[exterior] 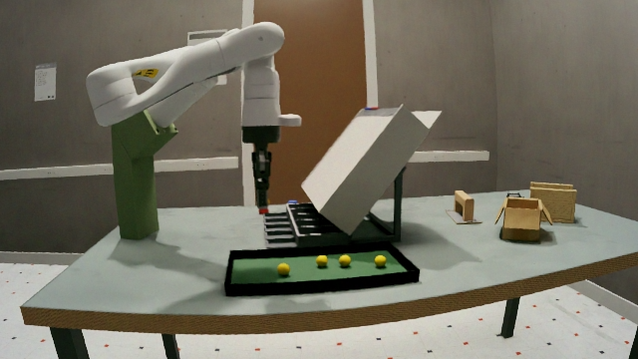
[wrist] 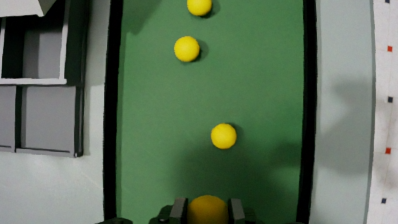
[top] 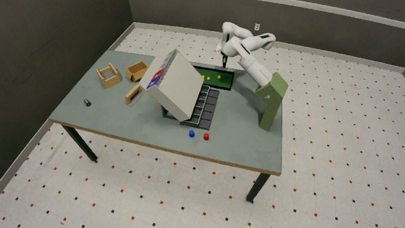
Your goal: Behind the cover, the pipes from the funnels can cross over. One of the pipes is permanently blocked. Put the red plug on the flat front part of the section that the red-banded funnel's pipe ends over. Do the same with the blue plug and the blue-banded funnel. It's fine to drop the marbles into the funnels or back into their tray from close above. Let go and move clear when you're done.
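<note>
One yellow round marble is clamped between the nearly closed fingers of the black gripper, high above the black-rimmed green tray; red plug and blue plug stand on the grey table.

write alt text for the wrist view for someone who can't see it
Looking straight down, the gripper at the bottom edge is shut on a yellow marble, above a green, black-rimmed tray. Three more yellow marbles lie on the tray. Grey sections of a divided rack show at the left.
</note>
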Robot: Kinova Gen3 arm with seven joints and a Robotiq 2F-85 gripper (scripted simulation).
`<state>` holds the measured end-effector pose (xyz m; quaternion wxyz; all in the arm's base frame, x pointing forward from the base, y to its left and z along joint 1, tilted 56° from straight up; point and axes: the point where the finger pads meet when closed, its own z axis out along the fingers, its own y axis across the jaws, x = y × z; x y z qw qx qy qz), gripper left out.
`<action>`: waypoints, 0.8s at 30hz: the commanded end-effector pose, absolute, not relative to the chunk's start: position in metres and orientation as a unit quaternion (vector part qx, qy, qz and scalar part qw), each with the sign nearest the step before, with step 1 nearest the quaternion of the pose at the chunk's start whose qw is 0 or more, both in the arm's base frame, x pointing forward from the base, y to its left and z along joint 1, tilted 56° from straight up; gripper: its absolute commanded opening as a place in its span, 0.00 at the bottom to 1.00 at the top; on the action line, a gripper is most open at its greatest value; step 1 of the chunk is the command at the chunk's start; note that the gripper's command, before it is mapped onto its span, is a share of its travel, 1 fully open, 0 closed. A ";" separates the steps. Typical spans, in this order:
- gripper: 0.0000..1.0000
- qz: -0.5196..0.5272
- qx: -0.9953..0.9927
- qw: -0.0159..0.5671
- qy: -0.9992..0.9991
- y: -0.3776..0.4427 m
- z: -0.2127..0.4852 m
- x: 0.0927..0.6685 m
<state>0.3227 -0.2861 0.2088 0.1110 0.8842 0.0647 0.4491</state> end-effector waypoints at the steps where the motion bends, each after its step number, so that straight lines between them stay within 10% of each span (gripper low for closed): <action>1: 0.00 0.446 0.886 0.111 0.061 -0.270 0.274 0.343; 24: 0.00 0.456 0.881 0.108 0.064 -0.118 0.332 0.322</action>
